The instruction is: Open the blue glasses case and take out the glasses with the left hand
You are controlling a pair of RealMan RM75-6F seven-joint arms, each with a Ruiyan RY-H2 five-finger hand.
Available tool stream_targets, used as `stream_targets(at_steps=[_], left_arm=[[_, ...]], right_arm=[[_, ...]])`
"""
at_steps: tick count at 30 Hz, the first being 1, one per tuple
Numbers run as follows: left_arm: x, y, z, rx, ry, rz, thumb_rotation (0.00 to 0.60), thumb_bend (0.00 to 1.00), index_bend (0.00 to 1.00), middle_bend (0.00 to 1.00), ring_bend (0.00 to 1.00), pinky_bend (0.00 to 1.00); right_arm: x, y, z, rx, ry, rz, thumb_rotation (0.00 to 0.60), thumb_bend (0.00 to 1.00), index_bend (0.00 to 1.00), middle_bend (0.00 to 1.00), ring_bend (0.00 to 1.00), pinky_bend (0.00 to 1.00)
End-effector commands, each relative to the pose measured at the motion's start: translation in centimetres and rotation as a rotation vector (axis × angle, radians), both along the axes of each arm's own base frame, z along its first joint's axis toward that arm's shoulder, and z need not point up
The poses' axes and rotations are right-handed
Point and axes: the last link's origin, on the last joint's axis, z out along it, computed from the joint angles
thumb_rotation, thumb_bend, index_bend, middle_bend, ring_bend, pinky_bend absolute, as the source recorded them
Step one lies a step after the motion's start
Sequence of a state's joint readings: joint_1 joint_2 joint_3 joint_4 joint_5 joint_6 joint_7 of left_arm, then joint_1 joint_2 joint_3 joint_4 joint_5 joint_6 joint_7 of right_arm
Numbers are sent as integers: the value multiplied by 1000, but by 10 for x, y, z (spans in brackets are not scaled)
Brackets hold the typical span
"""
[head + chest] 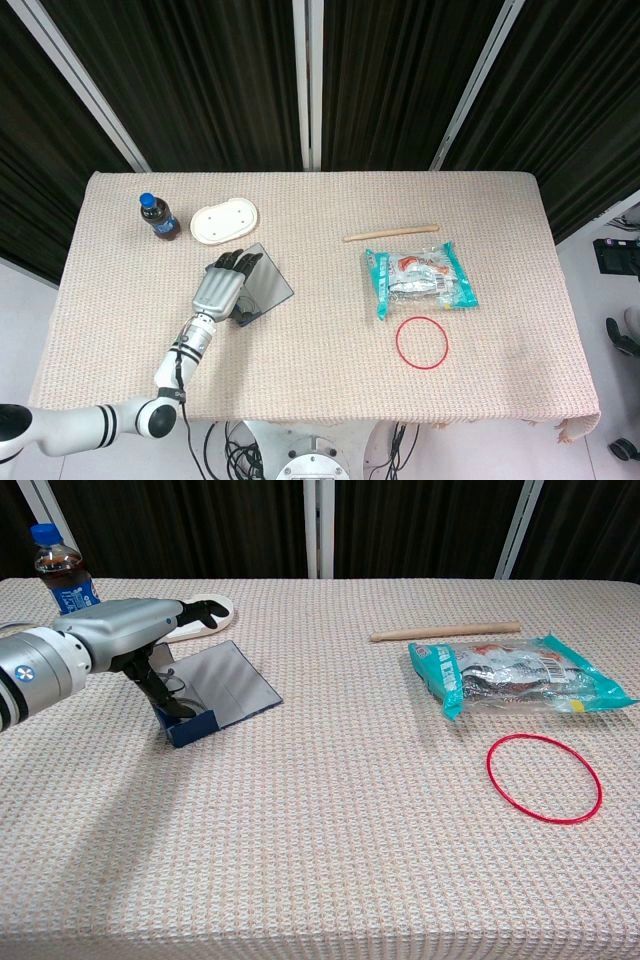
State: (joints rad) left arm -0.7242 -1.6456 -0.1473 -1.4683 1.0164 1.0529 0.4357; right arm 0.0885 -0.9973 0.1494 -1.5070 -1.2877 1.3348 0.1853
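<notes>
- Blue glasses case (212,692) lies open on the left part of the woven table (320,340), its lid laid flat toward the middle and its low wall facing you in the chest view.
- Your left hand (220,286) hovers over the case's left end; its fingers (200,611) stretch out forward, close together, while a dark thumb reaches down into the case.
- You can make out the thin frame of the glasses (175,683) inside, right by the thumb; whether it is pinched, you cannot tell.
- Behind the hand lie a white oval dish (224,220) and a cola bottle (157,216).
- On the right are a wooden stick (391,233), a snack bag (420,279) and a red ring (422,342).
</notes>
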Motion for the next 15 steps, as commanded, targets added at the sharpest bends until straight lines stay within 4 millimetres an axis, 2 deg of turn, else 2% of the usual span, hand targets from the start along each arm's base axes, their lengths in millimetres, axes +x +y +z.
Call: stream_targets(at_steps=[1,7,15], left_arm=[[-3,-4,1,-4,11,-6,600,93,46,88,0,97],[-14,-7,5,-17,43,17,600,94,45,85,0,96],[-29,-7,28,11,126,13,600,95,44,84,0,89]], right_arm=[[0,0,-1,4,0,0,600,315,0,0,0,0],[1,0,-2,6,1,5,600,315,0,0,0,0],[5,0,-4,13,9,12,600,315,0,0,0,0]])
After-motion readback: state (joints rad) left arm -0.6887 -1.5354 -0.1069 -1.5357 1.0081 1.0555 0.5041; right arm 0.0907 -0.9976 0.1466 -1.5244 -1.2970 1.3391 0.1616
